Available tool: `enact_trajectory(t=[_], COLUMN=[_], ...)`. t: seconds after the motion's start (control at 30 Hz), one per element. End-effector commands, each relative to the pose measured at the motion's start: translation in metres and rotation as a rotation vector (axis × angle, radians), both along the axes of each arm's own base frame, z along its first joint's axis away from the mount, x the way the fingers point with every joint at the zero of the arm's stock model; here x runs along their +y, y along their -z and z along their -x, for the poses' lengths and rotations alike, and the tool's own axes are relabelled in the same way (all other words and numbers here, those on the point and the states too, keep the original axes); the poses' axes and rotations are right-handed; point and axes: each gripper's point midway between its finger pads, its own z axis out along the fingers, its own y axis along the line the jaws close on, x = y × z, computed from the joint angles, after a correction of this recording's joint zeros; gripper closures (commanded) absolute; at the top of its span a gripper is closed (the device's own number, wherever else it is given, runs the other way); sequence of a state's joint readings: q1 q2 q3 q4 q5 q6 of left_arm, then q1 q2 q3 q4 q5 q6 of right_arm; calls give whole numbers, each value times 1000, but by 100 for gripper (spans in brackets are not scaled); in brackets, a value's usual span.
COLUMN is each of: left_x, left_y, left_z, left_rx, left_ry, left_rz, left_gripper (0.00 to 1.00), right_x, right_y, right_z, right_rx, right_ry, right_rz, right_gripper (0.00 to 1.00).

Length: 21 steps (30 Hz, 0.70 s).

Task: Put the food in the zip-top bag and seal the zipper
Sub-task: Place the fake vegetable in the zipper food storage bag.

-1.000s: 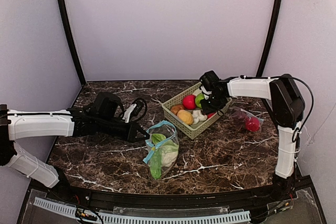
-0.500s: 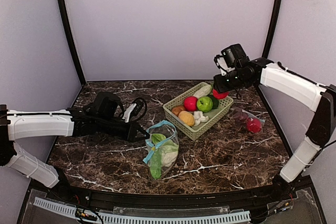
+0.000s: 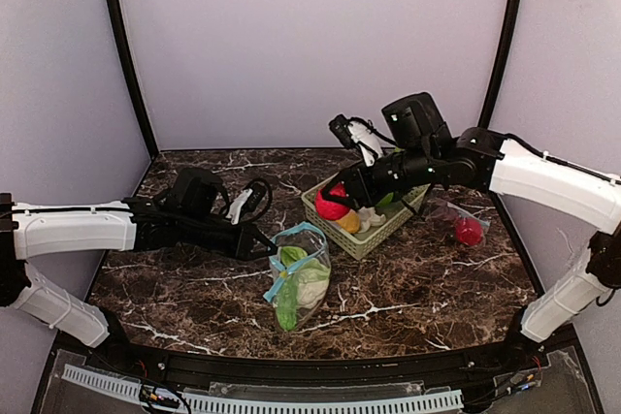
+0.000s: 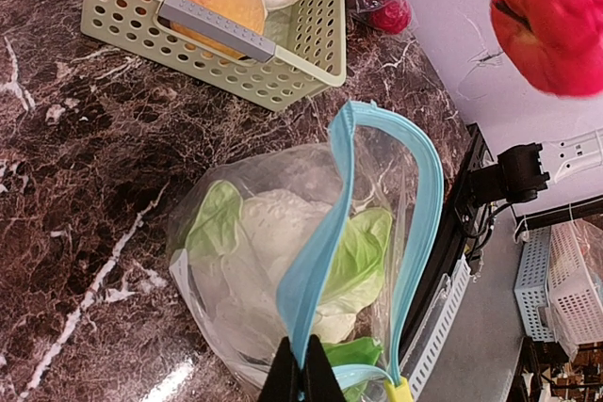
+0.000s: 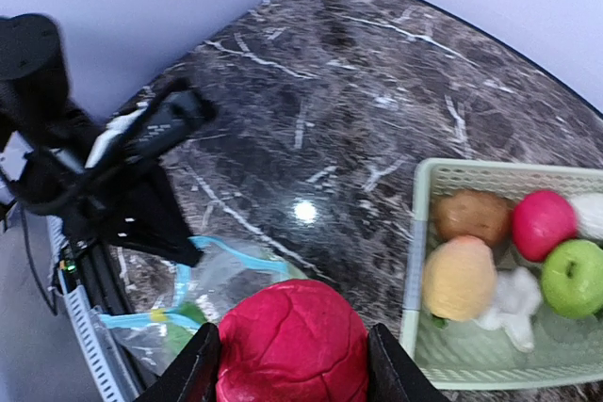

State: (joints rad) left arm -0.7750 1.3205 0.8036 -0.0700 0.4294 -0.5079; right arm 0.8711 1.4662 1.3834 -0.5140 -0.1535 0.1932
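In the air between basket (image 3: 364,239) and bag (image 4: 332,204), the right tool (image 5: 294,378), jaws part way apart, grips one red fruit (image 3: 332,206). The left tool (image 4: 303,378), fully closed, pinches the bag's blue rim; one cauliflower (image 4: 273,242) lies inside. A second bag (image 3: 441,210) lies at the right.

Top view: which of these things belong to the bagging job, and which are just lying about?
Job: zip-top bag, pinched at its rim by the left pincer; cauliflower inside it; red fruit in the right pincer; toy food in the basket.
Lying about: the basket itself; black adapter and cable; small bag with a red item, far right.
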Motion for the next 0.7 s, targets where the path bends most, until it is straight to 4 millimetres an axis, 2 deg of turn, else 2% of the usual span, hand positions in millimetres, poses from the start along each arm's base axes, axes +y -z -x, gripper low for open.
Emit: enact_trajectory(t=[0.0, 0.3, 0.4, 0.43, 0.53, 0.67], left_x=[0, 1, 2, 2, 2, 2], left_y=[-12, -12, -12, -12, -12, -11], left_z=[0, 2, 3, 3, 3, 3], left_rx=[-19, -17, -16, -17, -16, -16], left_ry=[8, 5, 5, 7, 8, 7], left_rz=[16, 22, 23, 24, 20, 20], left_gripper=[99, 99, 99, 99, 99, 99], right_x=[47, 93, 96, 95, 89, 77], right_y=[-9, 39, 51, 53, 49, 37], right_z=[31, 39, 37, 37, 38, 32], right_rx=[5, -29, -63, -71, -89, -125], right_ry=[-141, -113, -86, -83, -66, -20], right_rz=[-121, 39, 112, 129, 140, 146], right_gripper=[63, 62, 46, 37, 19, 12])
